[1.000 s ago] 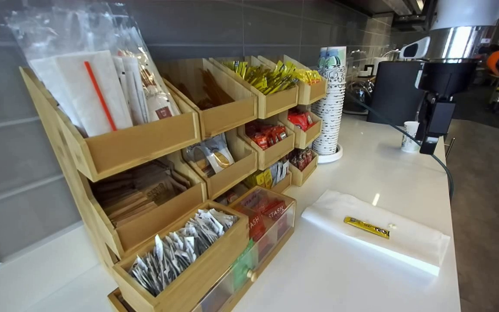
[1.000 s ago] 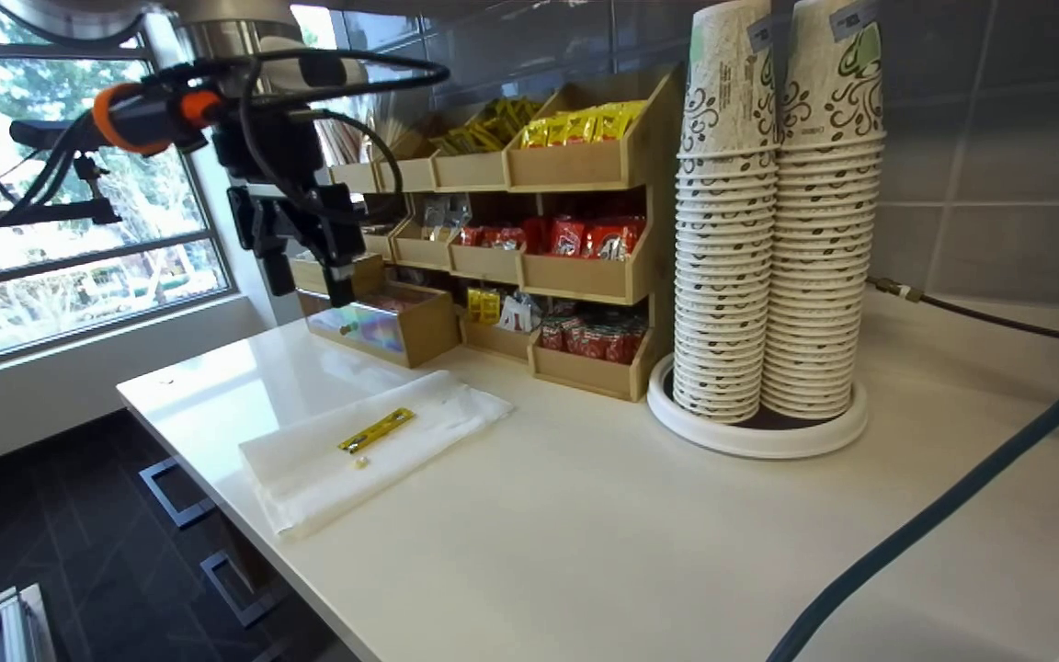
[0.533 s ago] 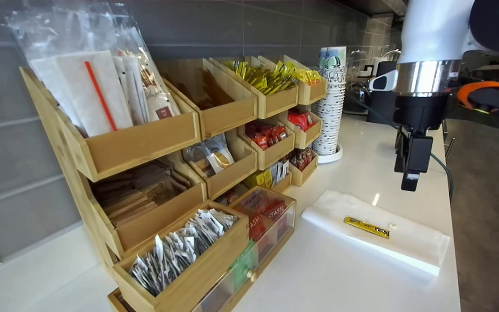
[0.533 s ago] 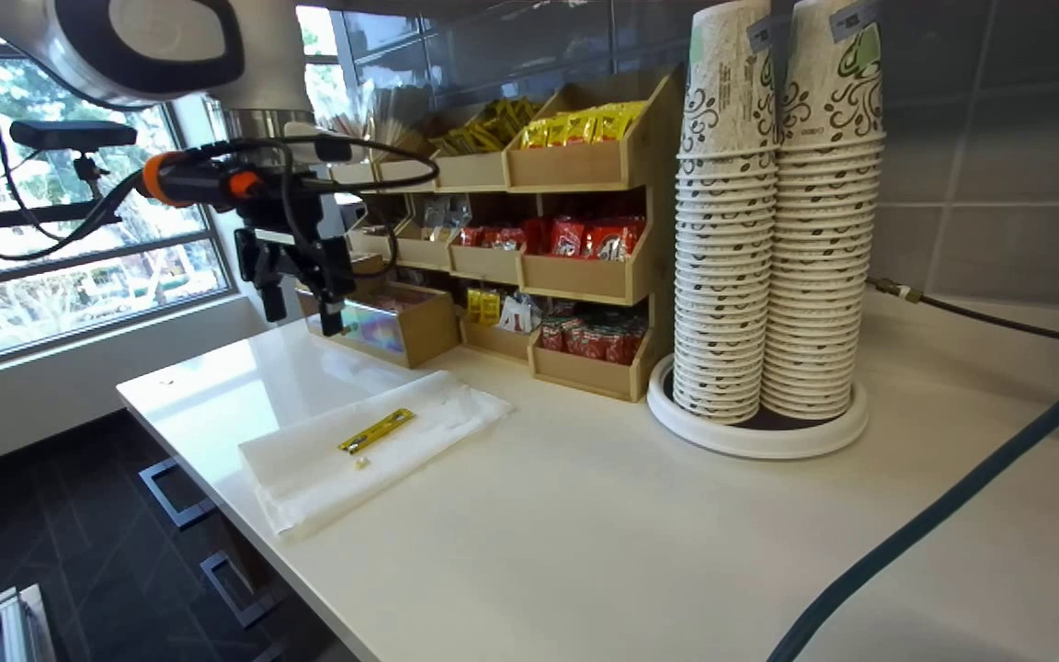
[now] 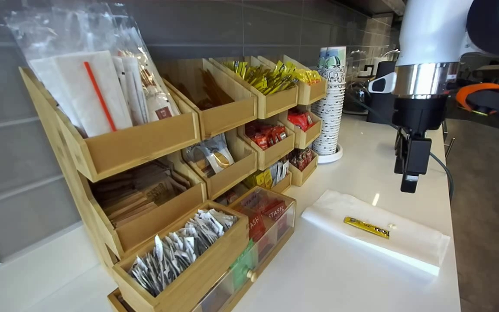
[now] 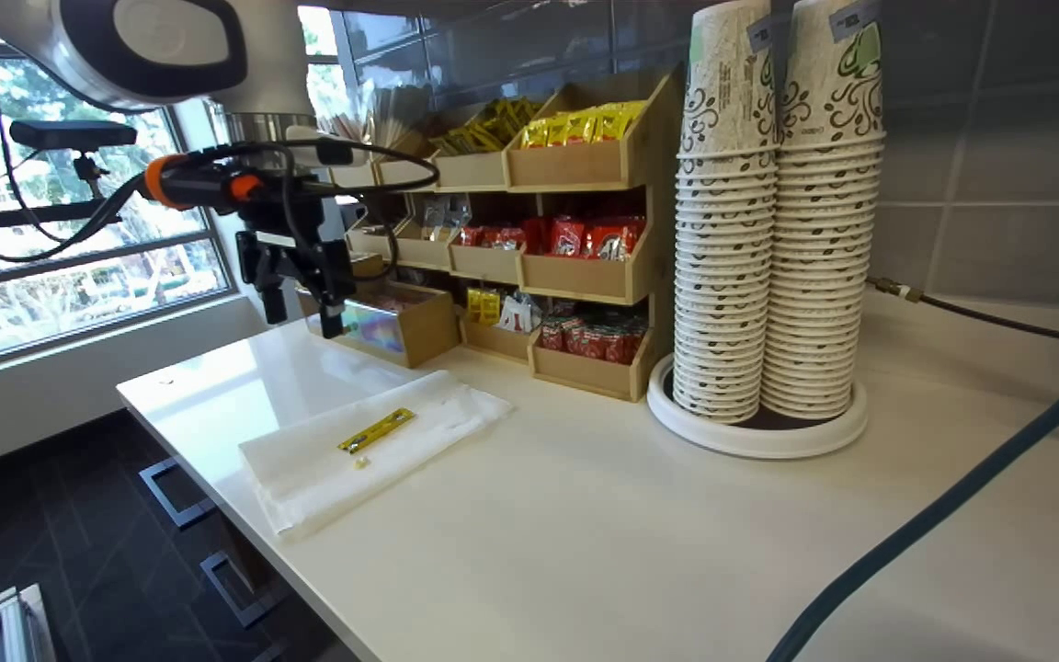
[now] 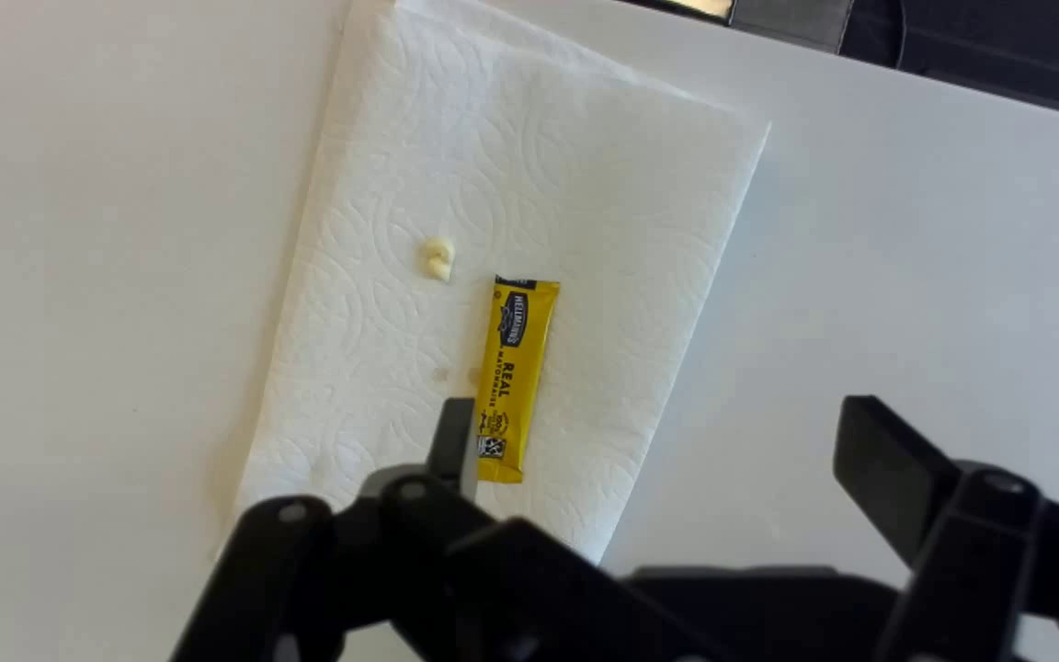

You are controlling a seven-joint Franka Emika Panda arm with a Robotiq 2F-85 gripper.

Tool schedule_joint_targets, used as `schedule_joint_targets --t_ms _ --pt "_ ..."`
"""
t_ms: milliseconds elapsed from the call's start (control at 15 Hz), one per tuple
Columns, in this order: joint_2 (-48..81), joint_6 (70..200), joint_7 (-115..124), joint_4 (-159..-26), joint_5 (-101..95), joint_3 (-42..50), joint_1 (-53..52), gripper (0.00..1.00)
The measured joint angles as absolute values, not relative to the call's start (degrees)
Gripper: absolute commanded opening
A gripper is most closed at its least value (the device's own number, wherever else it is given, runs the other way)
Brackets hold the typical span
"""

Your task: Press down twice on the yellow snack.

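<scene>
One slim, glossy yellow mayonnaise sachet (image 7: 517, 382) lies flat on one folded white paper towel (image 7: 621, 184), below my black gripper (image 7: 663, 441); its two fingers (image 7: 893, 478) are spread, holding nothing. I judge the sachet light, squashy, slippery; I'd press mid-length, or grip across its width. I count one small pale blob (image 7: 438, 259), two tall patterned paper-cup stacks (image 6: 723, 276).
</scene>
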State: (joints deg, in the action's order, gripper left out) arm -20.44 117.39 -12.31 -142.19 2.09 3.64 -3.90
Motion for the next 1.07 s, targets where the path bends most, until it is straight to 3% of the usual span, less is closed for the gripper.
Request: schedule_joint_targets --t_ms 533,600,733,1067 --pt "-15.5 122.72 -1.39 -142.2 -0.3 0.64 -2.49 0.99" --pt "-14.59 123.82 -0.31 -142.21 -0.93 0.41 -2.29 0.74" --pt "-12.85 125.7 1.45 -142.21 -2.35 0.13 -1.95 0.73" --pt "-9.3 129.08 4.12 -142.19 -4.83 -0.18 -1.65 0.35"
